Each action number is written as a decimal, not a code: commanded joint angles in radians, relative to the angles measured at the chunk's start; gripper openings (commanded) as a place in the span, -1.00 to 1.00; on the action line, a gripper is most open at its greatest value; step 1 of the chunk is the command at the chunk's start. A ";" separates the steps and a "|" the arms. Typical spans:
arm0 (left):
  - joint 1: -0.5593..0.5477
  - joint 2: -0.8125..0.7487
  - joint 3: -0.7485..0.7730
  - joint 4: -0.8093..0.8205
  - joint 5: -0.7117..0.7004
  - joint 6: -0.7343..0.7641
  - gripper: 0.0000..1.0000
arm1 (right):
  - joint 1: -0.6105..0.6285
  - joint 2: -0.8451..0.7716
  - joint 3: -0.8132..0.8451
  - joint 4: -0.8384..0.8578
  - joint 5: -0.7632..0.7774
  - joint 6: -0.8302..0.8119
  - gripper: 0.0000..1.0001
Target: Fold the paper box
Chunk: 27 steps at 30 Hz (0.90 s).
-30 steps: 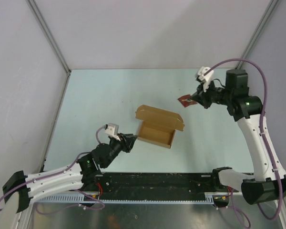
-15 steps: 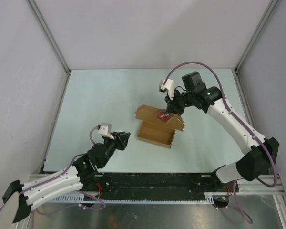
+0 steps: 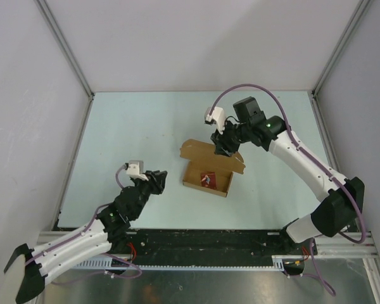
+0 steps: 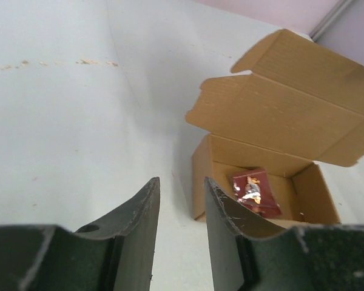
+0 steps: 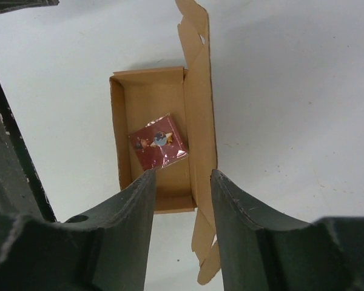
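The box (image 3: 196, 152) sat mid-bench (image 3: 133, 126): plain brown card, formed into a tray, lid flap open at the back (a red packet (image 3: 207, 179) inside). The right gripper (image 5: 183, 174) hung above it, parted and empty. The left gripper (image 4: 182, 182), near its left end, was also parted and empty.

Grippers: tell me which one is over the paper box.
The right gripper: it hangs over the open paper box, where the red packet lies inside. The left gripper sits off to the box's side.

Brown paper box (image 3: 196, 154) upright, lid open
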 commanded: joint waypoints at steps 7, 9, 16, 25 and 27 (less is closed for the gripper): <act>0.116 0.154 0.105 0.133 0.061 0.094 -0.15 | -0.148 -0.132 -0.040 0.035 -0.042 0.028 0.09; 0.150 0.185 0.147 0.148 0.070 0.107 -0.13 | -0.188 -0.156 -0.072 0.047 -0.064 0.040 0.19; 0.388 0.320 0.266 0.204 0.254 0.070 -0.11 | -0.317 -0.196 -0.132 0.119 -0.062 0.140 0.27; 0.514 0.739 0.573 0.215 0.508 0.059 -0.14 | -0.395 -0.117 -0.146 0.167 0.157 0.224 0.11; 0.520 0.850 0.610 0.215 0.562 0.059 -0.17 | -0.407 -0.077 -0.144 0.152 0.159 0.223 -0.05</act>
